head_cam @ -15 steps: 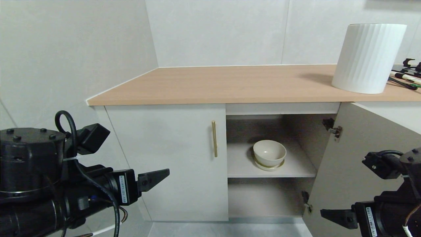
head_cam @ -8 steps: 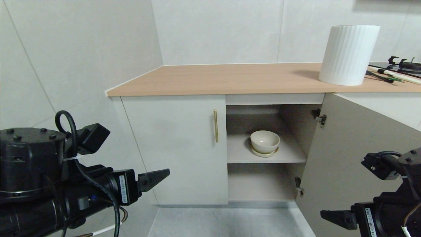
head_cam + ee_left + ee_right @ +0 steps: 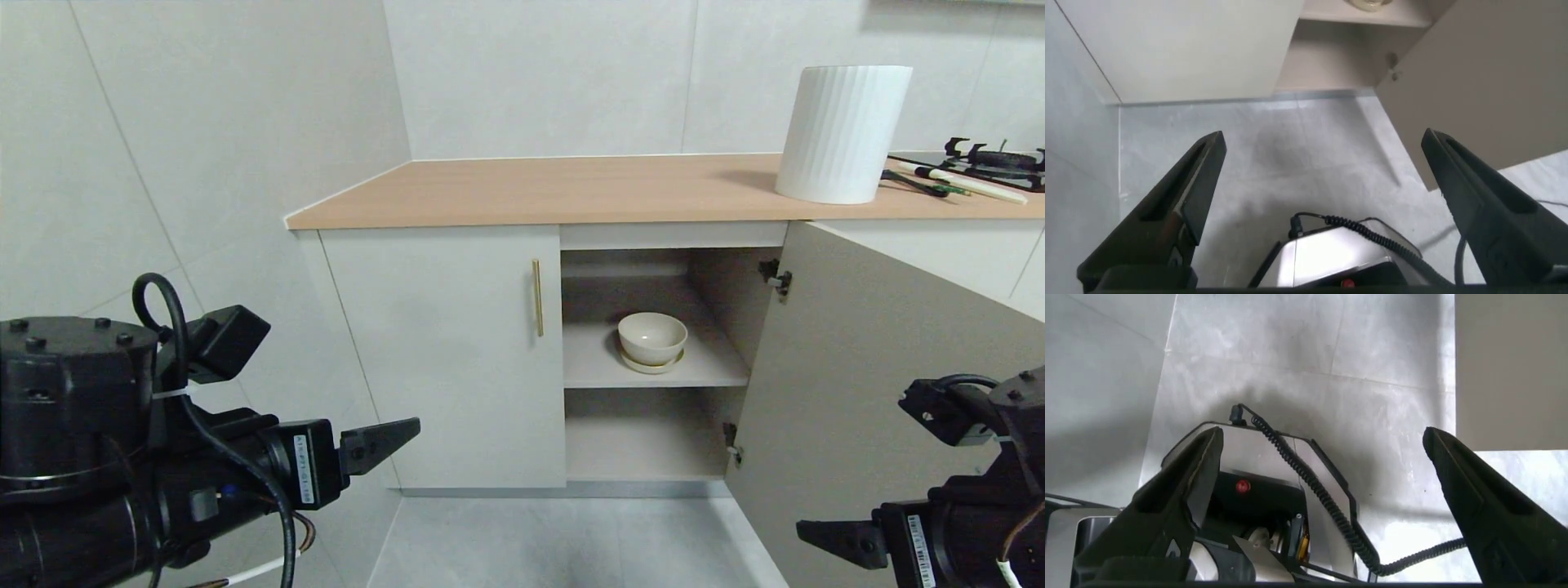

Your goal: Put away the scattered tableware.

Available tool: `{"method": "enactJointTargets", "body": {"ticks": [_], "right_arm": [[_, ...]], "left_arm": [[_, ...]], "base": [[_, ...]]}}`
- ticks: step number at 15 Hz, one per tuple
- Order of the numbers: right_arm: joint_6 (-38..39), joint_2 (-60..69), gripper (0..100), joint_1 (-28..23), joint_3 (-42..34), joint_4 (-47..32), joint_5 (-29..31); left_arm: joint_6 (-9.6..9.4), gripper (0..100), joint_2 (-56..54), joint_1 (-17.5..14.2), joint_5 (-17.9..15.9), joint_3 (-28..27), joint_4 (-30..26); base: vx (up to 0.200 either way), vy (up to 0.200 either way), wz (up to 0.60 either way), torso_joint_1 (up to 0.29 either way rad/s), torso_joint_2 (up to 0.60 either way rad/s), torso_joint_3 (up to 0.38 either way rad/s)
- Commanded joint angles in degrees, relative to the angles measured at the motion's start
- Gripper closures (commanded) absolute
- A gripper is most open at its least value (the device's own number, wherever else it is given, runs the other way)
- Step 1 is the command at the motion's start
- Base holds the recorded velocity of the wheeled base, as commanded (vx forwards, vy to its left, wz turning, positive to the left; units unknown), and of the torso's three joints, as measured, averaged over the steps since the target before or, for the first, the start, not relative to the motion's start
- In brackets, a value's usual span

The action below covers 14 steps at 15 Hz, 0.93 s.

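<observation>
Left hand (image 3: 1323, 139): released, jaws spread wide with nothing between them; it sits in the lower left of the head view, its tip toward the closed door (image 3: 445, 351).
Right hand (image 3: 1323, 434): also released and holding nothing; it is at the lower right of the head view, in front of the open door (image 3: 833, 392).
Bowl (image 3: 651, 336): cream, upright, right of centre in the head view, resting on a small plate (image 3: 651, 365) (only the plate's rim shows under it).
Shelf (image 3: 596, 371): the upper one inside the cabinet, carrying plate and bowl; the lower shelf (image 3: 637, 449) is below it.
Doors: the closed one has a slim brass handle (image 3: 537, 297); the other is swung out toward the lower right.
Surface (image 3: 571, 192): wood-toned top above the cabinet, with a white ribbed cylinder (image 3: 841, 135) at the upper right and a few pens (image 3: 955, 181) just beside it.
Floor (image 3: 571, 539): grey tile, bottom centre.
</observation>
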<state>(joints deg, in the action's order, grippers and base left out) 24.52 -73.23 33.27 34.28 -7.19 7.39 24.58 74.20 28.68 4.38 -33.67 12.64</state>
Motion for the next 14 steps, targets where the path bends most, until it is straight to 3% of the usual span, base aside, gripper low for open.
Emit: {"method": "enactJointTargets", "body": {"ticks": [1, 6, 13, 14], "right_arm": [[0.01, 0.1, 0, -0.05, 0.09, -0.01, 0.08], [-0.52, 3.53, 0, -1.36, 0.61, -2.3, 0.7], [-3.07, 7.4, 0, -5.93, 5.53, -12.5, 0.26], [-3.51, 8.72, 0, -5.93, 7.29, -17.15, 0.35]], "left_arm": [[0.03, 0, -0.02, -0.03, 0.02, 0.01, 0.01], [0.03, 0, -0.02, -0.03, 0.11, 0.1, -0.07], [0.03, 0, 0.06, -0.03, 0.11, 0.1, -0.07], [0.03, 0, 0.06, -0.03, 0.11, 0.18, -0.07]], "base": [[0.0, 0.0, 0.0, 0.0, 0.0, 0.0], [0.0, 0.0, 0.0, 0.0, 0.0, 0.0], [0.0, -0.2, 0.0, 0.002, 0.0, 0.004], [0.0, -0.2, 0.0, 0.002, 0.0, 0.002]]}}
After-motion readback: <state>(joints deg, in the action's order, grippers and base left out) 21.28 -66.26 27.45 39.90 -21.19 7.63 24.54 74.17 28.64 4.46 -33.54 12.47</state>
